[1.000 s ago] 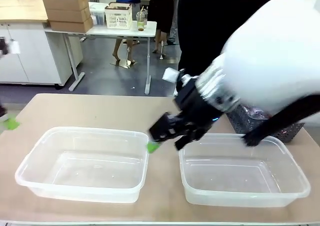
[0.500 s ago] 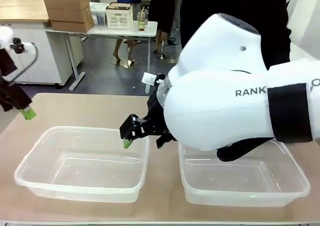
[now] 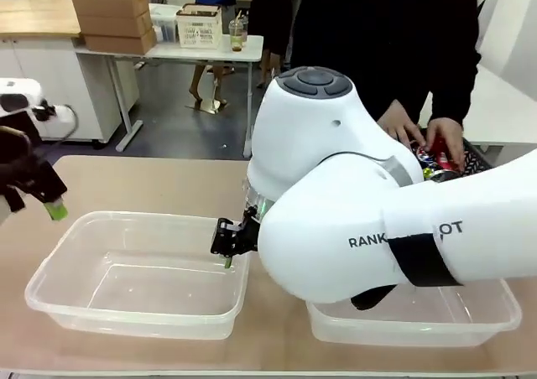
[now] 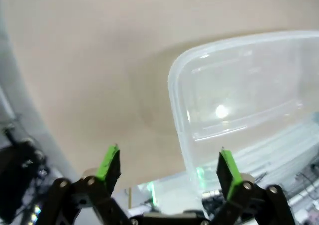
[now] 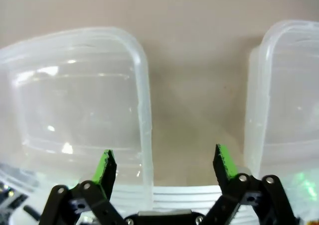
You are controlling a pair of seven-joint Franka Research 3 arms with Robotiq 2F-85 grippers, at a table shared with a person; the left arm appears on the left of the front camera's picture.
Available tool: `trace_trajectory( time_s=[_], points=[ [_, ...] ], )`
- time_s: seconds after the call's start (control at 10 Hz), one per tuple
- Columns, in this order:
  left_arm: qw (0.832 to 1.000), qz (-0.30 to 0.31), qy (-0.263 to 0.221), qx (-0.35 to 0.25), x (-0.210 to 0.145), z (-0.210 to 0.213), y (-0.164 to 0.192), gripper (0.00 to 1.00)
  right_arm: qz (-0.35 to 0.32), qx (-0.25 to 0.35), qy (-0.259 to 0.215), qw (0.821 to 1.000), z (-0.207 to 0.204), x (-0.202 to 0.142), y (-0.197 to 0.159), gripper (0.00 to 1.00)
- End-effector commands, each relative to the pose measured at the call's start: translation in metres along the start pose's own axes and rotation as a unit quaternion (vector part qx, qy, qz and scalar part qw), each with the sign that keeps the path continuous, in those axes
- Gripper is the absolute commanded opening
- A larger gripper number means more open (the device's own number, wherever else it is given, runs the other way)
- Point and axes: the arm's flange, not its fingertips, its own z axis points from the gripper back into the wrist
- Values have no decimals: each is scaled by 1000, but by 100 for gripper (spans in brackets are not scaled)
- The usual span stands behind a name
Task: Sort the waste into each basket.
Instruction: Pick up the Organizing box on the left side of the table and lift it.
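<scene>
Beige counter (image 3: 168, 186) carries two clear tubs side by side, both bare inside as far as shows. Right arm fills the front view, crossing the middle; right hand (image 3: 232, 243) hangs over the gap at the left tub's (image 3: 138, 274) right rim, fingers spread, holding nothing. Right tub (image 3: 419, 316) mostly hidden behind the arm. Left hand (image 3: 38, 196) hovers off the left tub's far-left corner, fingers apart, holding nothing. At far right, person's hands (image 3: 432, 136) touch a red wrapper (image 3: 442, 155) in the dark basket (image 3: 478, 157).

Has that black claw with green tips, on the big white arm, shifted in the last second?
Yes. The right gripper slid leftward from the gap between the tubs to the left clear plastic tub's right rim.
</scene>
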Motion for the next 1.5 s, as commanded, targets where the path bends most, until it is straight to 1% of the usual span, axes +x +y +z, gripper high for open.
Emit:
trace_trajectory(
  time_s=[0.0, 0.1, 0.2, 0.3, 0.5, 0.6, 0.7, 0.8, 0.9, 1.0, 1.1, 1.2, 1.3, 1.4],
  points=[
    [998, 18, 51, -36, -19, -72, -7, 100, -35, -29, 11, 999, -20, 12, 30, 100],
    [997, 22, 65, -26, -24, -91, -9, 100, -40, -42, 25, 998, -32, 14, 29, 100],
    [996, 23, 88, -4, -29, -108, -12, 100, -36, -47, 27, 998, -37, 13, 31, 100],
    [996, 25, 89, -8, -32, -115, -14, 100, -31, -47, 32, 998, -41, 11, 33, 100],
    [998, 35, 52, 2, -31, -115, -19, 100, -19, -60, 51, 997, -54, 7, 40, 100],
    [997, 50, 49, 11, -30, -114, -21, 100, -22, -60, 50, 997, -54, 8, 41, 51],
    [998, 38, 43, 6, -29, -112, -23, 40, -30, -60, 54, 996, -52, 9, 40, 40],
    [999, 33, 35, 0, -30, -110, -24, 40, -36, -62, 53, 996, -48, 11, 40, 0],
    [999, 31, 38, 4, -30, -110, -23, 0, -43, -60, 47, 996, -43, 11, 40, 0],
    [999, 32, 42, 12, -29, -111, -23, 35, -44, -68, 37, 996, -39, 14, 40, 0],
    [999, 29, 41, 19, -29, -109, -25, 0, -48, -75, 38, 995, -35, 16, 39, 13],
    [999, 28, 43, 13, -30, -109, -25, 0, -48, -80, 30, 995, -31, 18, 39, 4],
    [999, 28, 45, 14, -27, -109, -23, 0, -43, -84, 20, 995, -31, 21, 39, 0],
    [999, 31, 41, 17, -25, -105, -21, 0, -46, -91, 30, 994, -36, 22, 38, 0]
  ],
)
